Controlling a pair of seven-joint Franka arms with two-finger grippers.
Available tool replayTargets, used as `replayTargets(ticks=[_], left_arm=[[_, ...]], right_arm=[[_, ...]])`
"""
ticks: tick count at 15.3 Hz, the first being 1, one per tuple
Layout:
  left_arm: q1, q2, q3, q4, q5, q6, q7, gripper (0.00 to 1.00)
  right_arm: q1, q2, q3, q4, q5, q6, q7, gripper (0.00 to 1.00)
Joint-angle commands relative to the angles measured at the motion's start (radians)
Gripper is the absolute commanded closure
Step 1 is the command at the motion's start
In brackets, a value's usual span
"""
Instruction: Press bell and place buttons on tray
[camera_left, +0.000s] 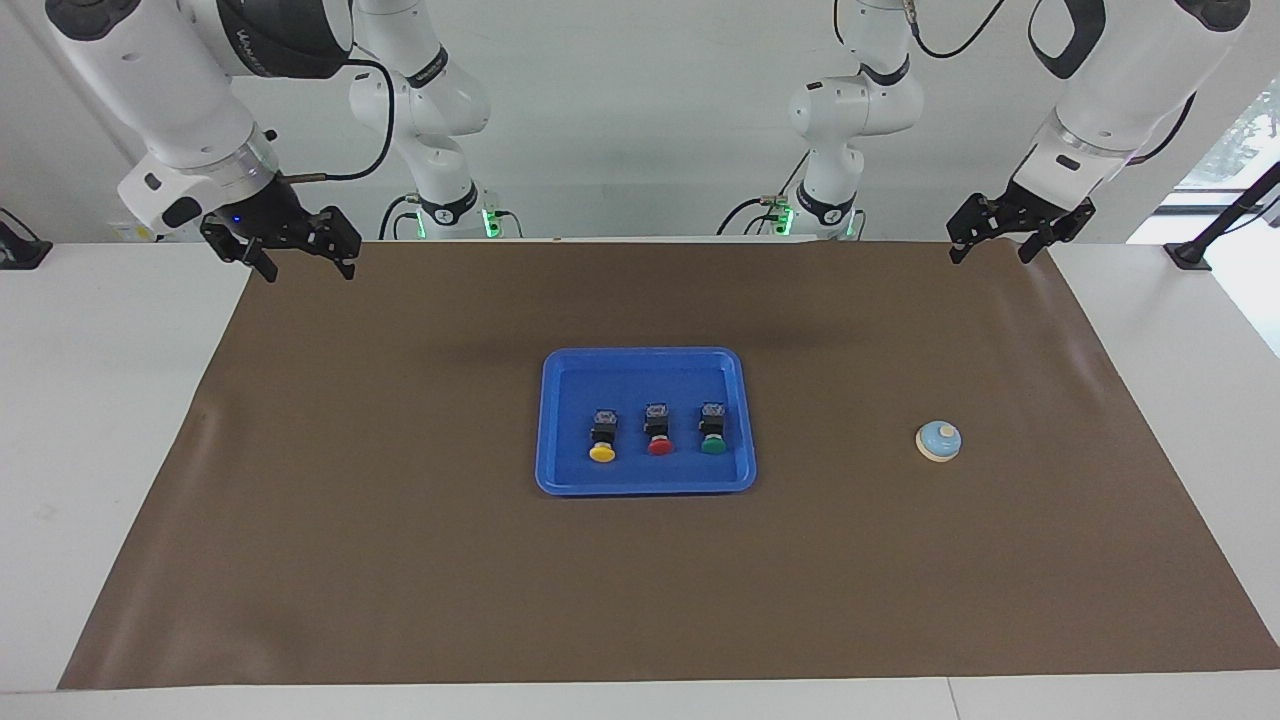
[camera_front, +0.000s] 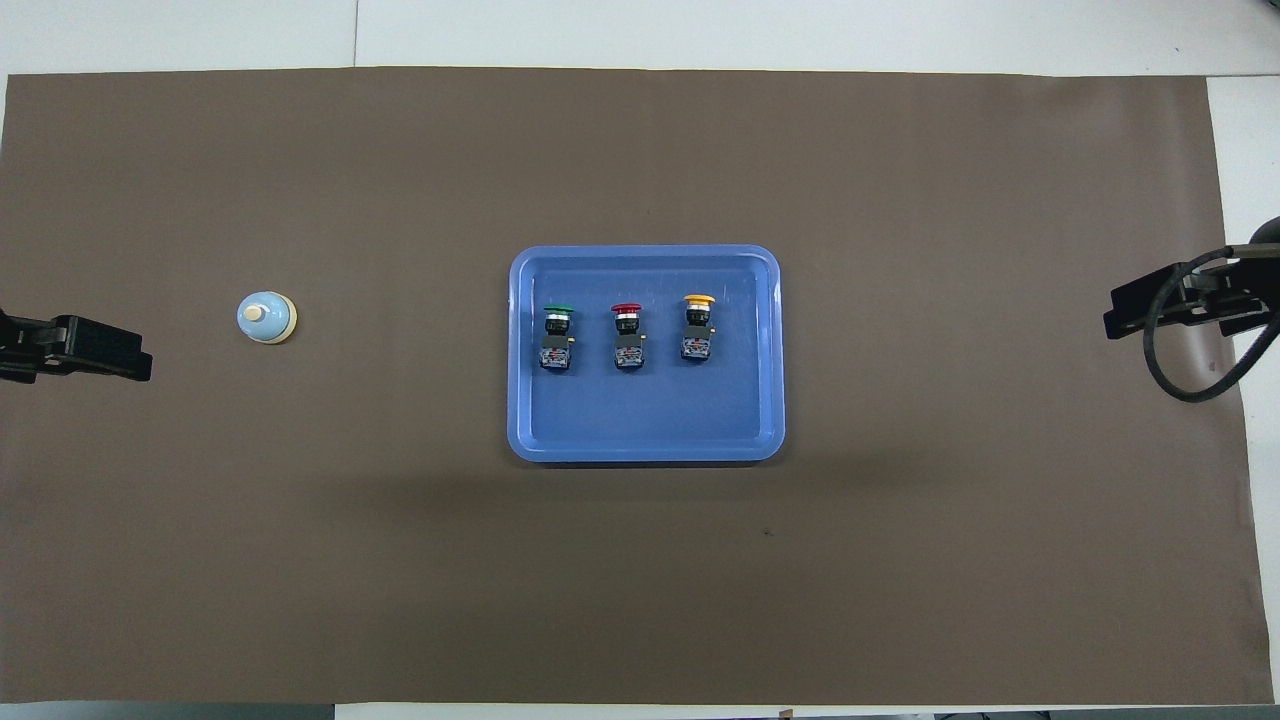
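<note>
Presently the brown mat (camera_left: 400, 560) carries everything. Blue tray (camera_left: 560, 480) sits mid-mat; inside it, in a row, lie the green button (camera_left: 713, 437), red button (camera_left: 659, 439) and yellow button (camera_left: 602, 445), all on their sides. Light-blue bell (camera_left: 938, 441) stands well apart, toward the left arm's end. Left gripper (camera_left: 1006, 242) and right gripper (camera_left: 297, 259) hang spread wide and empty high over the mat's left and right edges. Risk: an off-centre press could slide the bell instead of ringing it.

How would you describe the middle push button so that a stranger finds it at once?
Find the blue tray at the middle of the brown mat. Three push buttons lie in a row in it. Yours is the red button, between the yellow button and the green button.
</note>
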Motion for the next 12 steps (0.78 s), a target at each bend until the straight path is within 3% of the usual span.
replayTargets(ticks=[1,12], left_arm=[[-0.002,-0.001,0.004,0.009,0.003,-0.016,0.003,0.0],[-0.002,-0.001,0.004,0.009,0.003,-0.016,0.003,0.0]], right_arm=[[-0.012,-0.003,0.009,-0.007,-0.014,0.011,-0.021,0.0],[-0.01,-0.014,0.01,-0.026,-0.012,0.011,-0.014,0.0]])
